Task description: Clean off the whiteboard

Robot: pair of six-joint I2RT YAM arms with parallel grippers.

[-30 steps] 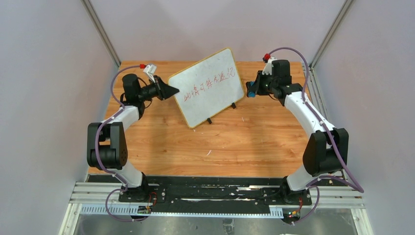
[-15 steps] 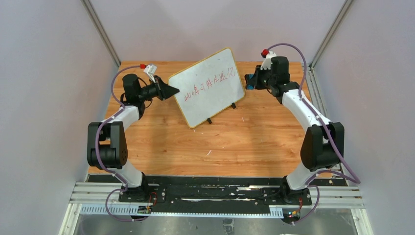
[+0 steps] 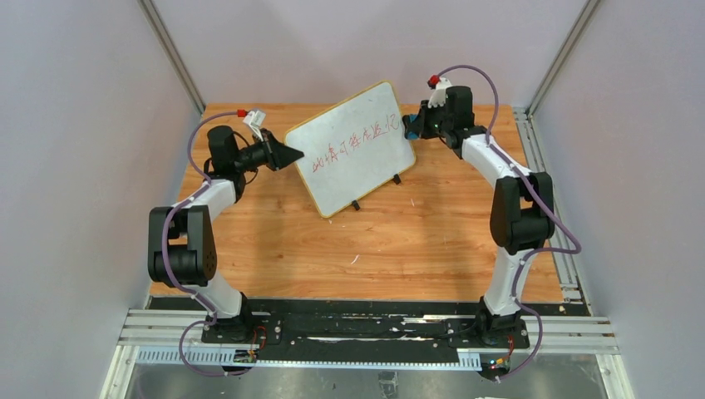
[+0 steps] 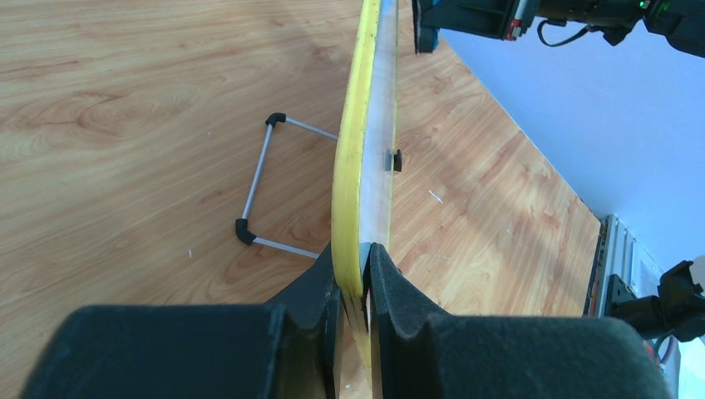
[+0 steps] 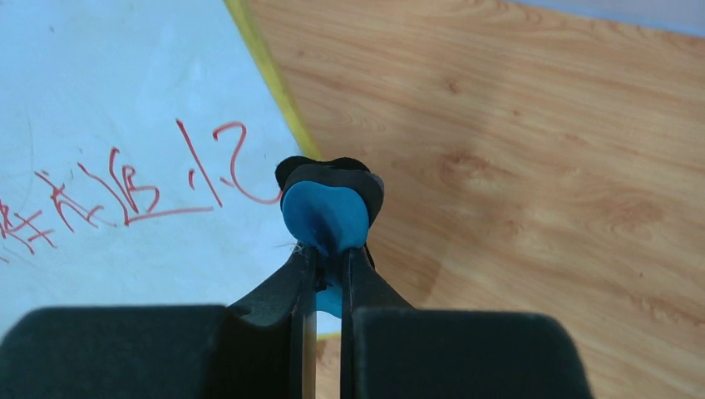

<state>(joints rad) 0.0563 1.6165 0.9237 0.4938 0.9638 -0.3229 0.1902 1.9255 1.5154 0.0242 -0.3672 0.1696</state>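
The left arm (image 3: 212,196) and right arm (image 3: 492,160) share white link shells and black joint housings. A purple cable (image 3: 198,129) runs along each from the black base plate (image 3: 366,327); farthest from that plate, red connectors (image 3: 242,111) cap the wrists. The left gripper (image 4: 356,259) has matte black fingers.

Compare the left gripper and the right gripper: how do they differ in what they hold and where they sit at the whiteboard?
The left gripper is shut on the whiteboard's yellow frame; the right gripper is shut on a blue eraser. The left gripper sits at the board's left edge; the right gripper sits at its right edge, beside the end of the red writing. Both have black fingers, shut.
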